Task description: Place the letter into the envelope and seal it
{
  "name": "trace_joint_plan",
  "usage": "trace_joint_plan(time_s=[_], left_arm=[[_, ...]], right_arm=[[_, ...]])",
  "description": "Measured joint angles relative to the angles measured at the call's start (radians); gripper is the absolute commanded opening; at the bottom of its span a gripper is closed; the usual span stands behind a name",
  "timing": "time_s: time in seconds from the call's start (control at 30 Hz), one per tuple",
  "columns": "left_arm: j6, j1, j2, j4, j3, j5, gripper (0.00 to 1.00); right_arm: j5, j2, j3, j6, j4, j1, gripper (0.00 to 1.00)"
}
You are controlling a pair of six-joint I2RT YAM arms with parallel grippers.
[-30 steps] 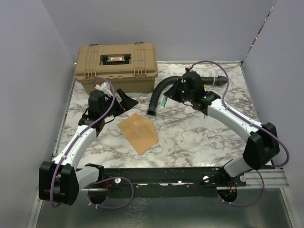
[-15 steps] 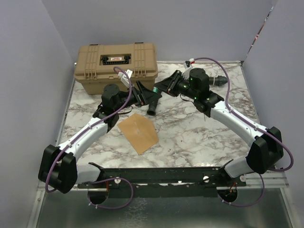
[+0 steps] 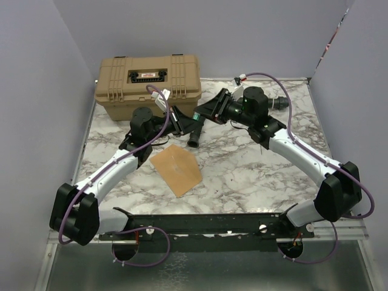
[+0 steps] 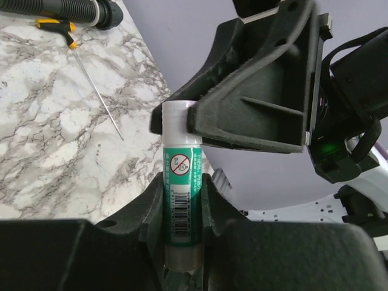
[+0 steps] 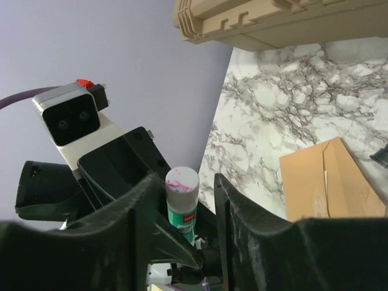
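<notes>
Mid-air handover over the far side of the table (image 3: pixel 254 163), off the near-right corner of the toolbox (image 3: pixel 148 85), both arms nose to nose.

My left tool (image 4: pixel 182 182) is clamped snug on the green barrel of the glue stick (image 4: pixel 180 206). My right tool (image 5: pixel 183 185) stands part open around the stick's white end, w/ a gap each side in its wrist view.

The envelope (image 3: pixel 176 170) lies flat on the table, nearer & slightly left of the meeting point, w/ neither tool on it. I can't pick out the letter as a separate sheet: inside, under or blended w/ the envelope, can't tell.

Risks, as I judge them:
- If the left grip isn't firm, the stick could tip or drop. It would prob. land on the envelope or roll toward the hose (image 4: pixel 60 7) & screwdriver (image 4: pixel 91 79).
- The tools are v. close, so a skewed pull-back by the right could clip the stick or the left fingers.
- Gluing the flap w/o confirming the letter is in would seal the envelope empty.
</notes>
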Motion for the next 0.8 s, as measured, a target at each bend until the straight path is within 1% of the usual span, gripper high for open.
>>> trace_joint_plan(time_s=[0.03, 0.07, 0.17, 0.37, 0.43, 0.53, 0.63, 0.77, 0.8], left_arm=[[0.019, 0.000, -0.003, -0.004, 0.000, 0.008, 0.00], [0.052, 0.000, -0.008, -0.013, 0.000, 0.019, 0.00], [0.177, 0.000, -0.037, -0.080, 0.010, 0.073, 0.00], [0.438, 0.001, -0.046, -0.252, 0.113, 0.206, 0.00], [0.489, 0.005, -0.047, -0.284, 0.134, 0.230, 0.00], [0.548, 0.016, -0.047, -0.317, 0.150, 0.266, 0.00], [0.578, 0.029, -0.047, -0.336, 0.151, 0.296, 0.00], [0.595, 0.045, -0.045, -0.358, 0.151, 0.337, 0.00], [0.596, 0.047, -0.045, -0.359, 0.151, 0.345, 0.00]], right_arm=[[-0.010, 0.000, 0.006, -0.019, -0.011, -0.001, 0.56], [-0.022, 0.000, 0.017, -0.038, -0.029, -0.002, 0.57], [-0.067, 0.002, 0.083, -0.116, -0.112, -0.003, 0.57], [-0.197, 0.018, 0.208, -0.219, -0.231, -0.003, 0.57], [-0.232, 0.032, 0.236, -0.247, -0.282, -0.003, 0.58], [-0.266, 0.055, 0.276, -0.298, -0.377, -0.003, 0.58], [-0.288, 0.057, 0.283, -0.328, -0.436, -0.003, 0.52], [-0.333, 0.055, 0.283, -0.339, -0.456, -0.003, 0.41], [-0.341, 0.052, 0.283, -0.340, -0.456, -0.003, 0.36]])
